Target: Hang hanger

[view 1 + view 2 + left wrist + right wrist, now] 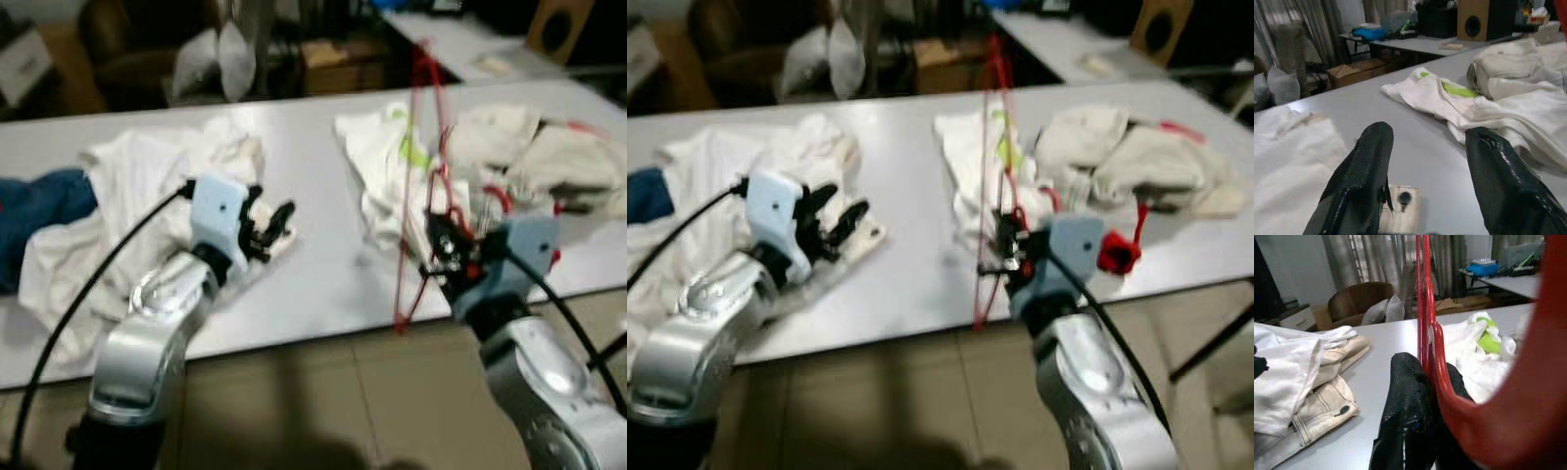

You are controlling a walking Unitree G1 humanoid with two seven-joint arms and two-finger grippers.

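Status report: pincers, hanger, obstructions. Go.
Right pincer shut on red hanger, held upright above the table edge. Left pincer open over grey table. White clothes heaped behind hanger.

We see a long pale grey bench [323,274] running across the view, standing on a tan tiled floor [323,411]. At its left end lies a dark blue garment [39,211], touching a large rumpled heap of white cloth [127,196]. At the edge of that heap, a beige stitched fabric piece with a dark button [1400,213] rests flat on the bench. Toward the middle lies a white garment with a lime-green patch [387,171], and just beside it a pile of cream-coloured bundled clothes [544,157].
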